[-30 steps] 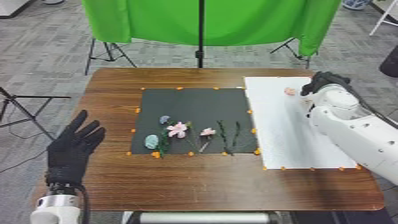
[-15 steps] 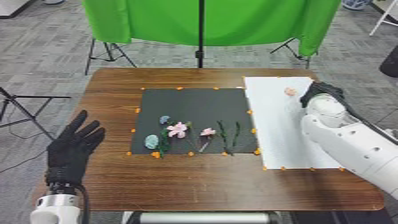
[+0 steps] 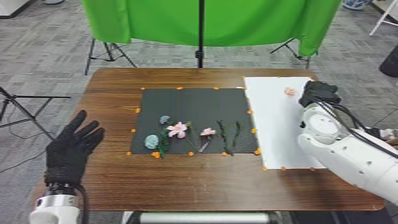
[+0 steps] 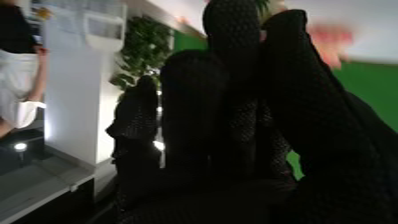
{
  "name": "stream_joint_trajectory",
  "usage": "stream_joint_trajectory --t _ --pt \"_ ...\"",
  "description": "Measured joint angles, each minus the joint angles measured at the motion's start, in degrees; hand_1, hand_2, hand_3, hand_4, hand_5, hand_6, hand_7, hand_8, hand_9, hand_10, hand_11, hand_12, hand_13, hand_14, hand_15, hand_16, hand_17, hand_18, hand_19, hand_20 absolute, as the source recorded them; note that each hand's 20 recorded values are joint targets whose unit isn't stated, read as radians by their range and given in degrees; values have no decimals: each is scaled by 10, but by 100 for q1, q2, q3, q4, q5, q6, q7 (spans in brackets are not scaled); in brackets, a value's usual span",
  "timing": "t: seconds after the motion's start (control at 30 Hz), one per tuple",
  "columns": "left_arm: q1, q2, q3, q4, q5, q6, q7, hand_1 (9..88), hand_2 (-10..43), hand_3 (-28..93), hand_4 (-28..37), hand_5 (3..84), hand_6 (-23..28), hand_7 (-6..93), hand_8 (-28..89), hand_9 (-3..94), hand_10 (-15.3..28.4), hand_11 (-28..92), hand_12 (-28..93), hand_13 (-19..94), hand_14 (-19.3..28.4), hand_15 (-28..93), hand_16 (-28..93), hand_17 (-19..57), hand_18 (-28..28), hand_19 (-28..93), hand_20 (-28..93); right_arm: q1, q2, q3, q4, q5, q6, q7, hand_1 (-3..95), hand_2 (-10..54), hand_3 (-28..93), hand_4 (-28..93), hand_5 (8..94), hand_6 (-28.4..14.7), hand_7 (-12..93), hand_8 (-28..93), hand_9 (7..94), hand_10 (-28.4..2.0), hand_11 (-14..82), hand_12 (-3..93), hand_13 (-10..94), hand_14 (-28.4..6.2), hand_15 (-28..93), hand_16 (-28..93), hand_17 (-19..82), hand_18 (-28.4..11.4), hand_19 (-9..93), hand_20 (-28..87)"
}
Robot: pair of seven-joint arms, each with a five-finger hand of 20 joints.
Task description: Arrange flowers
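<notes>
On the black mat (image 3: pixel 191 102) lie a light pink flower (image 3: pixel 178 130), a smaller pink flower (image 3: pixel 208 132), green stems (image 3: pixel 237 134), a pale blue-green piece (image 3: pixel 152 142) and a small blue-grey one (image 3: pixel 164 119). A pink bloom (image 3: pixel 290 91) rests on the white sheet (image 3: pixel 277 125). My right hand (image 3: pixel 320 93) is over that sheet's far right part, beside this bloom. In the right wrist view the thumb and a finger of my right hand (image 4: pixel 302 85) show, the blurred pink bloom (image 4: pixel 330 41) beyond them. My left hand (image 3: pixel 73 150) is left of the mat, fingers straight.
Orange pieces (image 3: pixel 258 151) line the edges of mat and sheet on the brown table (image 3: pixel 178 185). Behind the table hang a green cloth (image 3: pixel 160 22) and a black stand (image 3: pixel 201 55).
My right hand has turned and moved slightly nearer along the sheet's right side, its forearm swinging down and inward. My left hand has kept still.
</notes>
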Motion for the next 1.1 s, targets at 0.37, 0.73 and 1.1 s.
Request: stream_joint_trajectory --t 0.37,0.73,1.1 --pt "-1 -40 -61 -1 40 -11 -88 213 70 798 -283 358 77 70 -78 318 196 226 104 196 272 549 -108 -85 284 582 -2 -12 283 160 -1853 -418 550 -993 564 -95 697 -283 867 34 200 11 937 -34 151 376 733 -30 674 293 267 -196 856 454" --pt "-7 -62 -64 3 65 -31 -149 212 71 798 -283 358 77 69 -78 318 197 226 104 197 271 548 -109 -85 284 582 -2 -232 -385 -510 -2297 -1090 -25 -1683 555 -95 705 -283 858 34 203 15 928 -45 148 394 701 -25 686 301 240 -187 844 450" --pt "3 -76 -119 0 89 -43 -250 213 71 798 -283 358 77 69 -78 318 196 226 104 197 271 548 -108 -84 284 582 -2 -537 -506 -487 -2213 -1100 -440 -1675 525 -95 723 -283 805 46 205 -13 870 -55 173 393 636 -38 709 297 202 -186 828 455"
